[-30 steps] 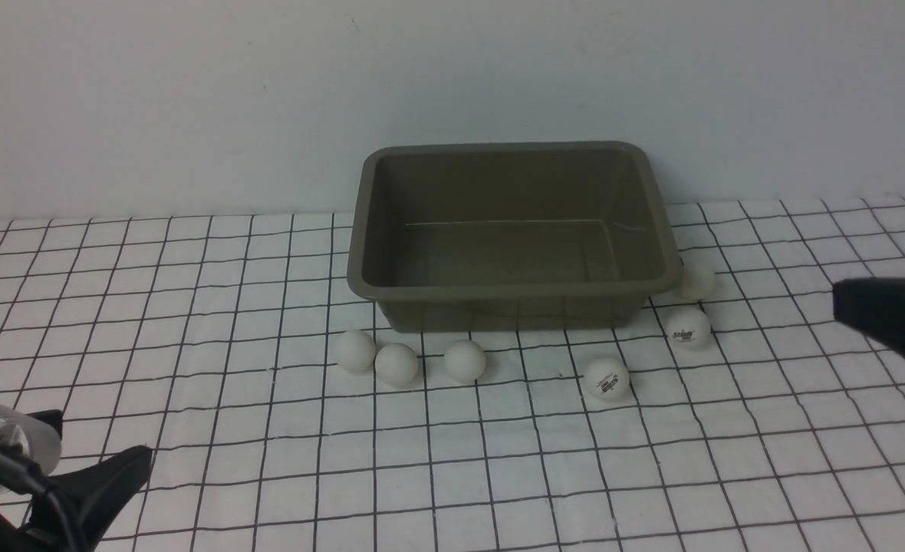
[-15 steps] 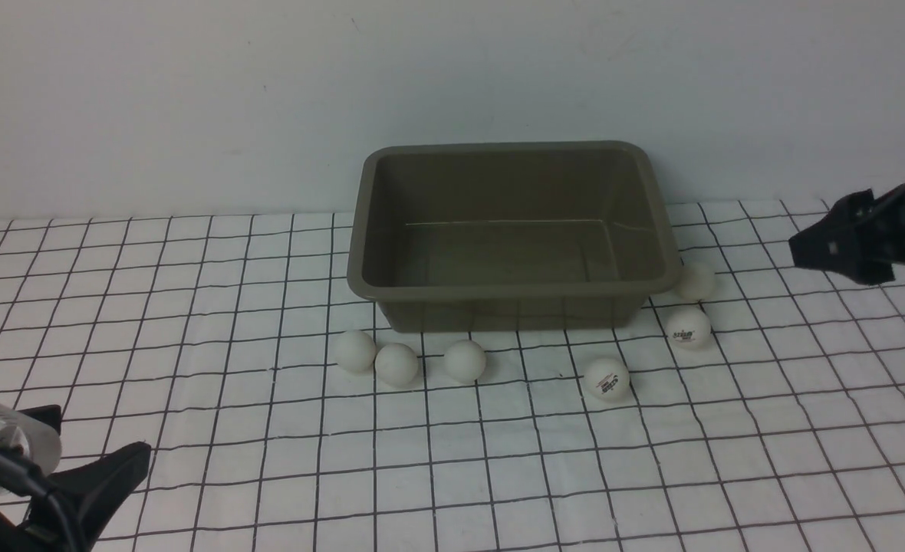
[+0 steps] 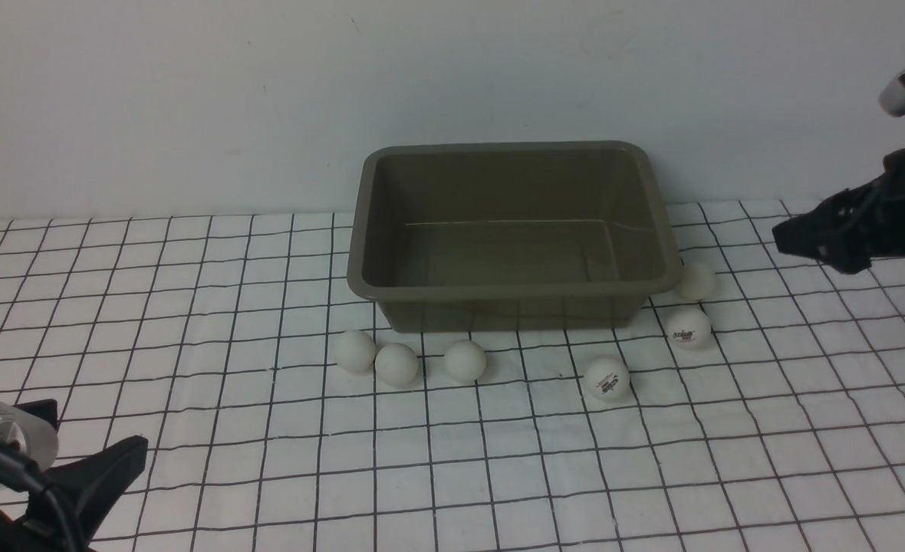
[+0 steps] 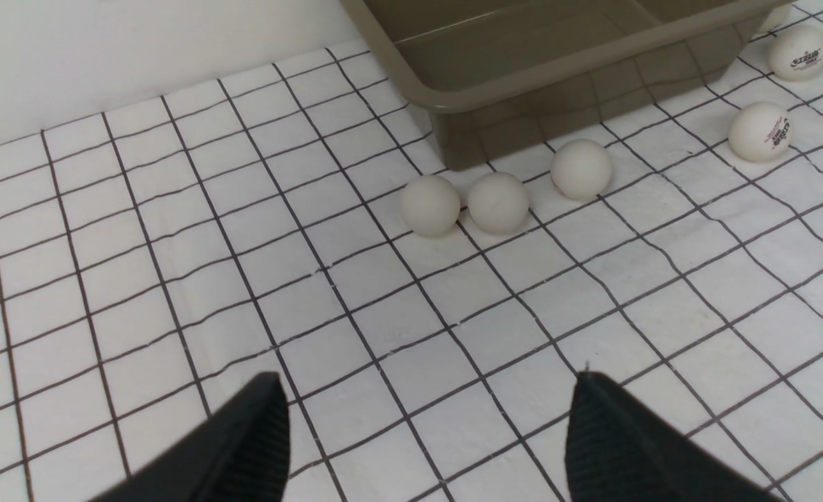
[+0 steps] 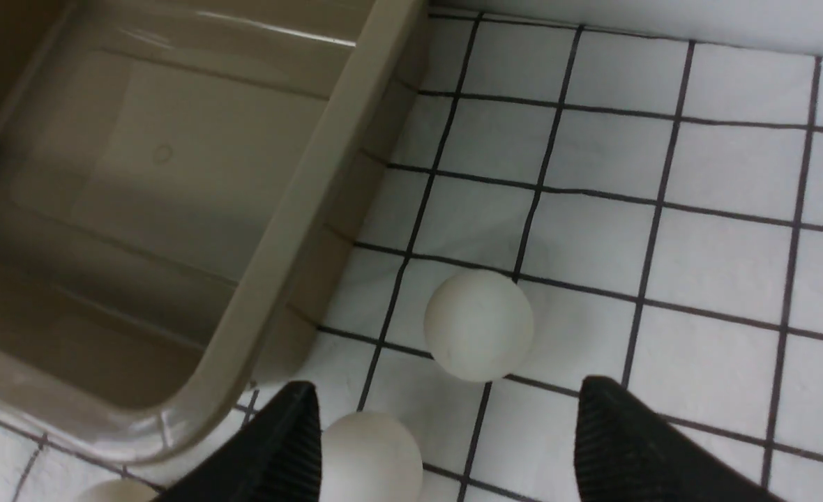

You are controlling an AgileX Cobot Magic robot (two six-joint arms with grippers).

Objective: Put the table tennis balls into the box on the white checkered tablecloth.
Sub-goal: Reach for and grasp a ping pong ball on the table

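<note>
Okay, front view: six table tennis balls (image 3: 465, 360) sit on the white checkered tablecloth (image 3: 192, 322), along the near and right sides of the empty box (image 3: 498, 292). Left wrist: left claw (image 4: 427, 380) wide open, empty, well short of them. Right wrist: right claw (image 5: 448, 385) open, empty, aimed at the corner ball (image 5: 479, 326). Best to straddle it squarely, clear of the flared rim; open cloth lies on its other side.

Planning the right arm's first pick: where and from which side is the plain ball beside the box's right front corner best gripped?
Probably from straight above, fingers closing across the ball's widest middle: it is round, on the cloth, with the box on its left and another ball nearer the robot.
</note>
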